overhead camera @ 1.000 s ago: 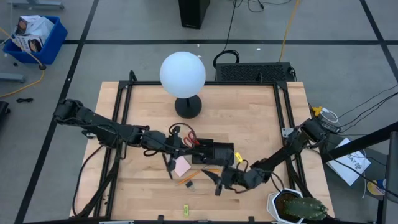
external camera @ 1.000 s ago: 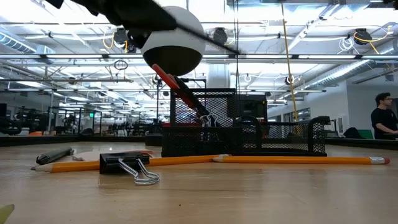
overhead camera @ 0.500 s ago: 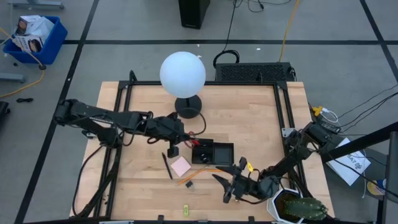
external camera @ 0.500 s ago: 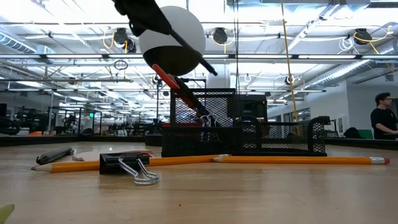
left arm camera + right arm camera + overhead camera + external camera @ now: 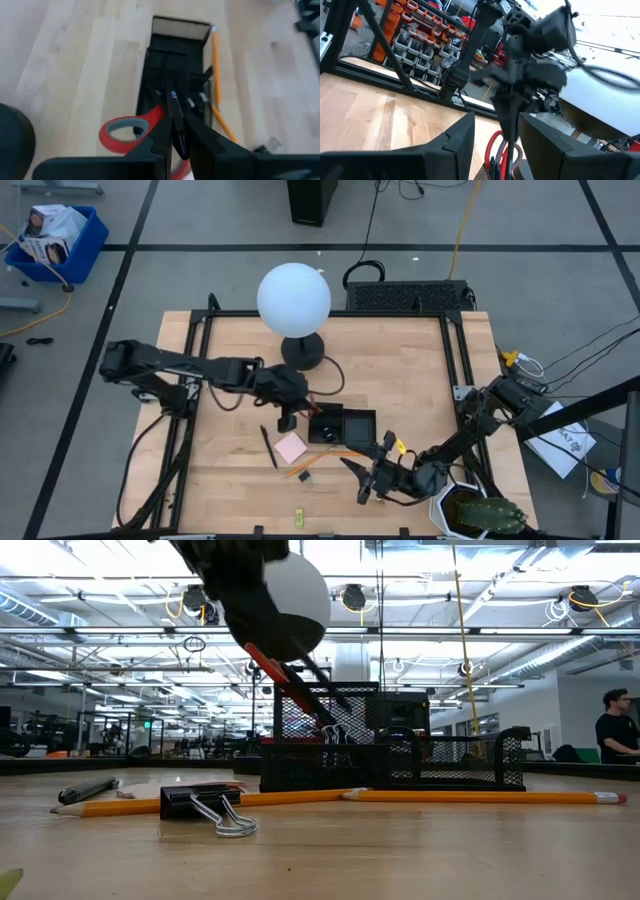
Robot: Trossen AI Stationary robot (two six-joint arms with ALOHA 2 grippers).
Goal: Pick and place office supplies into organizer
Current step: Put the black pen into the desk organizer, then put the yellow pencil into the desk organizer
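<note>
My left gripper (image 5: 292, 417) hangs over the organizer's left end, shut on a black pen (image 5: 172, 100). The pen slants down toward the organizer (image 5: 341, 424), a low black mesh tray (image 5: 400, 760). Red-handled scissors (image 5: 127, 132) stand in it, leaning out over its rim (image 5: 275, 670). On the table lie a pink sticky-note pad (image 5: 291, 447), another black pen (image 5: 269, 447), orange pencils (image 5: 480, 797), a black clip (image 5: 205, 805) and a yellow-green piece (image 5: 297, 518). Near the front edge my right gripper (image 5: 366, 482) stands open, holding nothing. My left gripper pinches the black pen near its upper end (image 5: 178, 142) between its two fingers. The fingers slant down from the table's left, and the pen runs on ahead roughly in line with them. The pen is lifted clear of the table, with its lower end (image 5: 325, 695) over the organizer's left compartment.
A white globe lamp (image 5: 294, 300) on a round black base stands just beyond the organizer. A potted plant (image 5: 472, 515) sits at the front right corner. One orange pencil (image 5: 216, 75) lies along the organizer's near side. Bare wood lies to the right and far right.
My left gripper has moved toward the far edge and the organizer, sinking a little and tipping nose-down. The held pen has swung from nearly level to a steep slant toward the organizer. My right gripper has drawn back toward the near right corner.
</note>
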